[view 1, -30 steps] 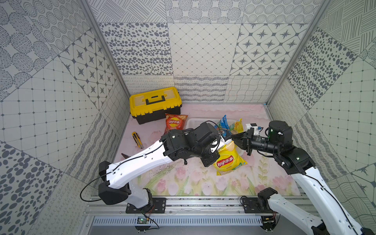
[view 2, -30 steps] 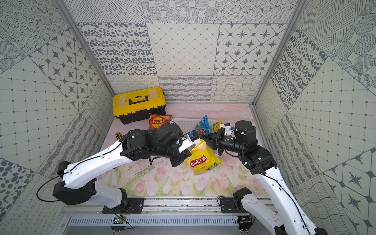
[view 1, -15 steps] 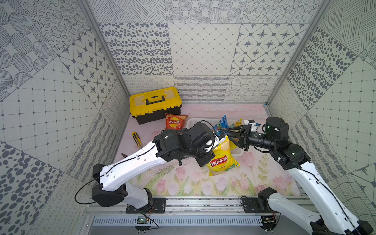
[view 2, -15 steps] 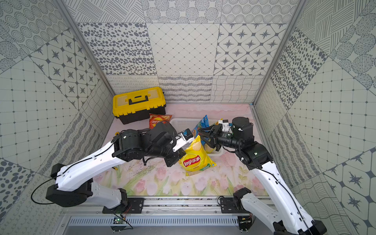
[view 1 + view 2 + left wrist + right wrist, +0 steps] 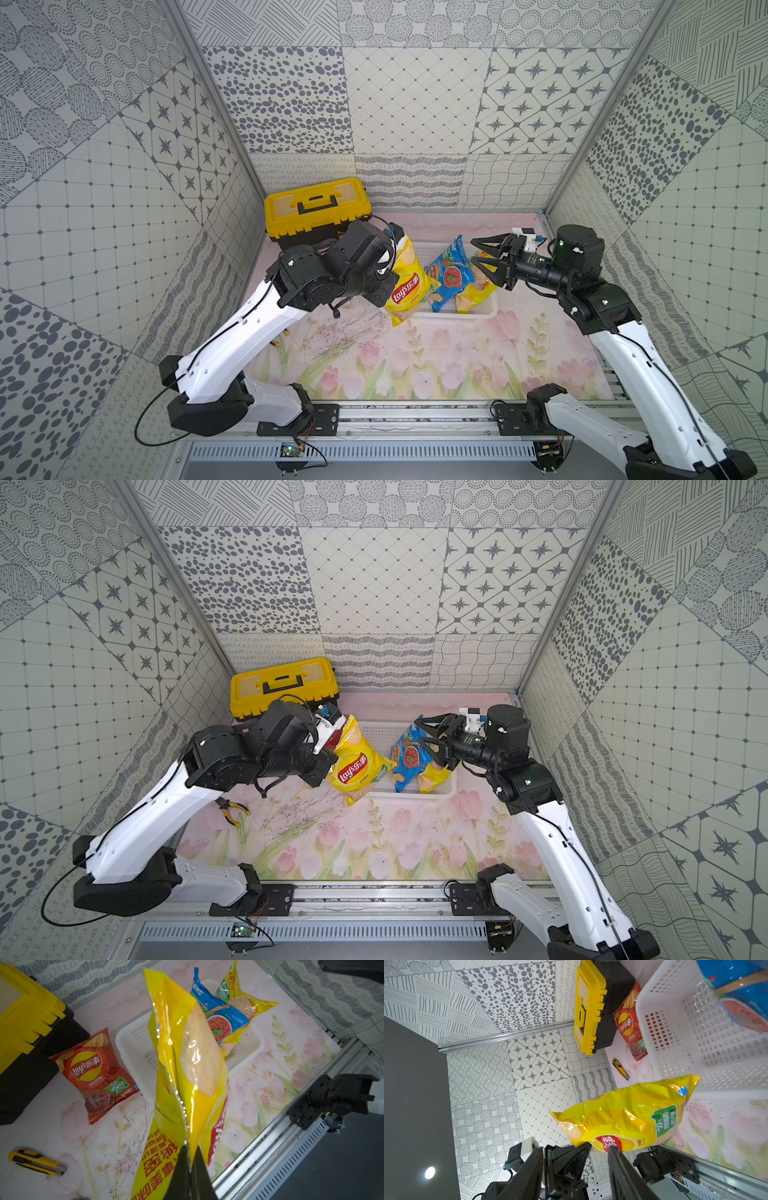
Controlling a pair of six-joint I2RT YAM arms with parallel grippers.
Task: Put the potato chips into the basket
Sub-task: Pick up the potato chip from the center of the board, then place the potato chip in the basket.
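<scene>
On the left, at the back of the table (image 5: 415,365), sits a yellow toolbox (image 5: 316,205). A red bag (image 5: 93,1070) of chips lies flat on the table between the toolbox and the basket, just beside both. It is not in the basket yet.

Next comes the left arm (image 5: 249,328). The left jaws are pinched tight on the top edge of a yellow bag (image 5: 409,286). The bag hangs in the air at the left end of the white basket (image 5: 453,314). Its long side runs up and down, a bit tilted. The top is in the jaws and the bottom points down toward the basket's front left corner. The round logo faces up toward the top views.

I think this is the carry step. The bag must go a little more over the middle of the basket and then down, and then the left jaws must let go.

Inside the basket, at its right end, a blue bag (image 5: 446,274) leans with one end up. A second yellow bag (image 5: 478,293) lies tucked behind it.

On the right, the right arm (image 5: 623,353) holds the right jaws above those two bags. The right jaws are apart and hold nothing.

The red bag looks like the last one to fetch.
</scene>
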